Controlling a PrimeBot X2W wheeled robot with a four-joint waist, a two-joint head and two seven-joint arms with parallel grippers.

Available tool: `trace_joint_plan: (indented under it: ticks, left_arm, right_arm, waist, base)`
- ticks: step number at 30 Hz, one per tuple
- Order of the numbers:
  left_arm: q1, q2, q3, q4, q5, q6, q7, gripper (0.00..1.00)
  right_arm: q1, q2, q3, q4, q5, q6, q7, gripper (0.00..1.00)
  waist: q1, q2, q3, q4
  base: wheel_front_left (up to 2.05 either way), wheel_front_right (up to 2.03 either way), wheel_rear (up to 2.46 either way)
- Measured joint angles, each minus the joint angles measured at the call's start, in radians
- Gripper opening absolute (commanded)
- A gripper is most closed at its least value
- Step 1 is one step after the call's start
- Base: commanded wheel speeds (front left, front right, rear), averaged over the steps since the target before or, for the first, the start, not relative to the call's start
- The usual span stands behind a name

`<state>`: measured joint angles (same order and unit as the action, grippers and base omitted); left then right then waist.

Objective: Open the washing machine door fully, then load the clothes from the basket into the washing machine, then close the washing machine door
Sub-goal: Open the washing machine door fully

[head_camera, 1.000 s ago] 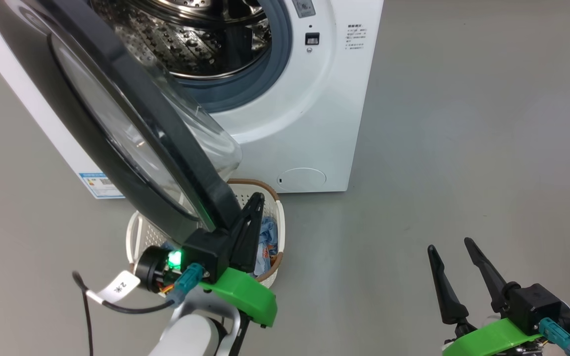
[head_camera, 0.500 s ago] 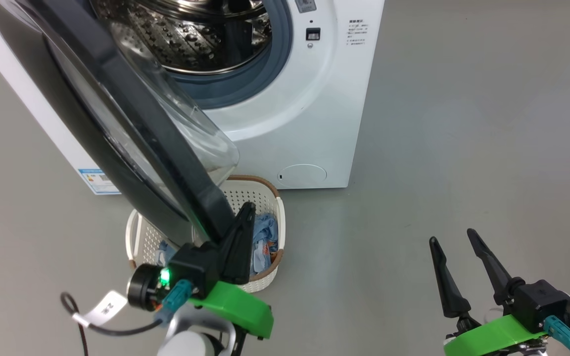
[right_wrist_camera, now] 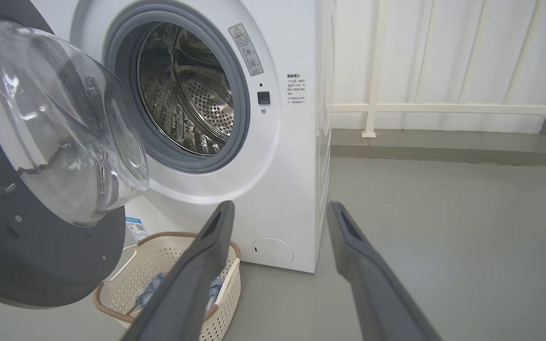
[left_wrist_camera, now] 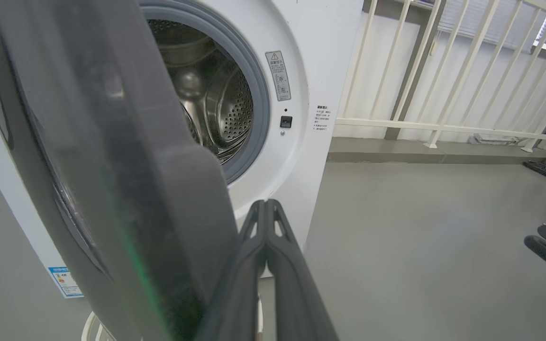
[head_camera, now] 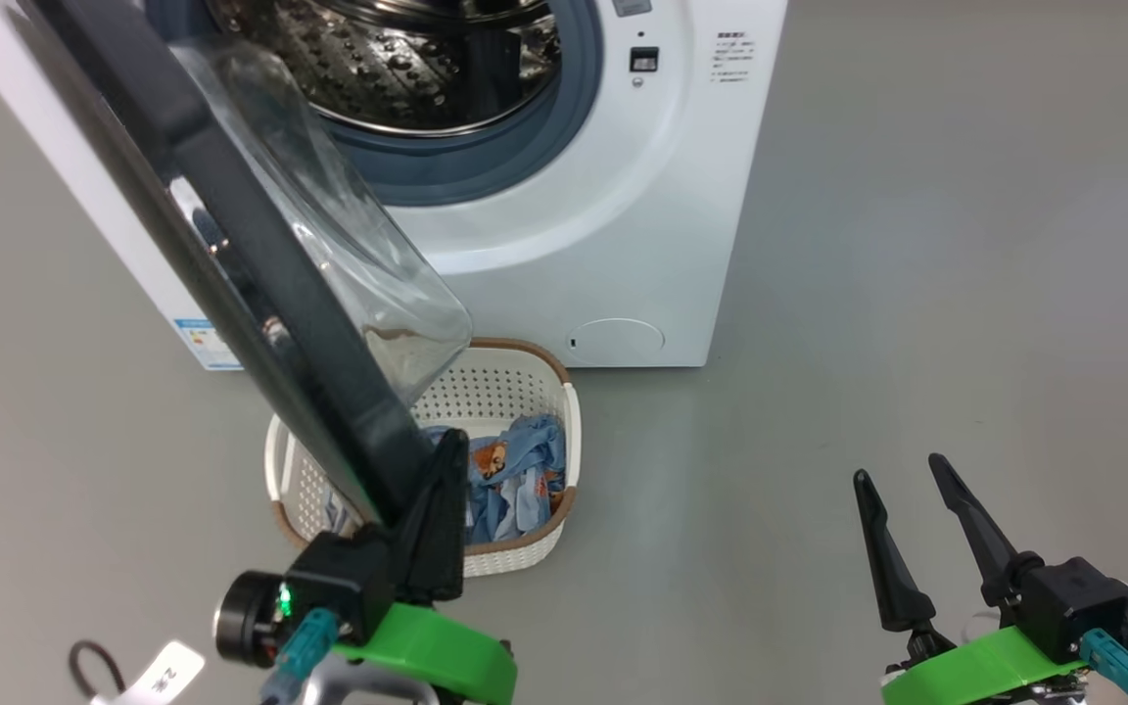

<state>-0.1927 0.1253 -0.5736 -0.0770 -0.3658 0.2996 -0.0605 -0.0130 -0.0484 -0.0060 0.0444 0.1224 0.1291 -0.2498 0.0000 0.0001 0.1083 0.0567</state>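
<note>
Head view: the washing machine door (head_camera: 260, 294) hangs swung out from the washing machine (head_camera: 623, 225), seen nearly edge-on. Its clear glass bowl (head_camera: 358, 255) bulges toward the open drum (head_camera: 407, 59). The left pincer (head_camera: 448, 452) sits at the door's lower edge with its fingers pressed together and nothing between them. Its side lies against the door's inner rim. Just behind it is the basket (head_camera: 525, 346), on the floor in front of the machine. The clothes (head_camera: 510, 470) are heaped inside, blue fabric with orange-brown figures. The right pincer (head_camera: 897, 467) hovers well off to the right over bare floor, fingers spread, empty.

Left wrist view: the two fingers meet at their tips. The dark door edge looms right beside them on the left, and the steel drum shows beyond it.

Right wrist view: the fingers stand wide apart, gripping nothing. The basket lies low and left of them, under the door's bottom edge. The door's grey inner face and glass bowl are off to the left, apart from this pincer.
</note>
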Motion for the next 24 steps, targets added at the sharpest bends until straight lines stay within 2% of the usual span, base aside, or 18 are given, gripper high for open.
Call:
trace_joint_plan:
  ticks: [17,24]
  left_arm:
    - [0.106,0.013,0.045,-0.122,-0.007,0.105,0.004,0.0]
    - [0.13,0.026,0.07,-0.133,-0.009,0.124,-0.012,0.0]
  right_arm:
    - [0.008,0.0,-0.012,-0.001,-0.025,0.0,0.0,1.0]
    - [0.014,0.0,-0.017,-0.002,-0.037,0.0,0.0,1.0]
  waist:
    - [0.0,0.0,0.012,0.093]
    - [0.0001,0.0,0.012,0.149]
  base:
    - [0.0,0.0,0.0]
    - [0.0,0.0,0.0]
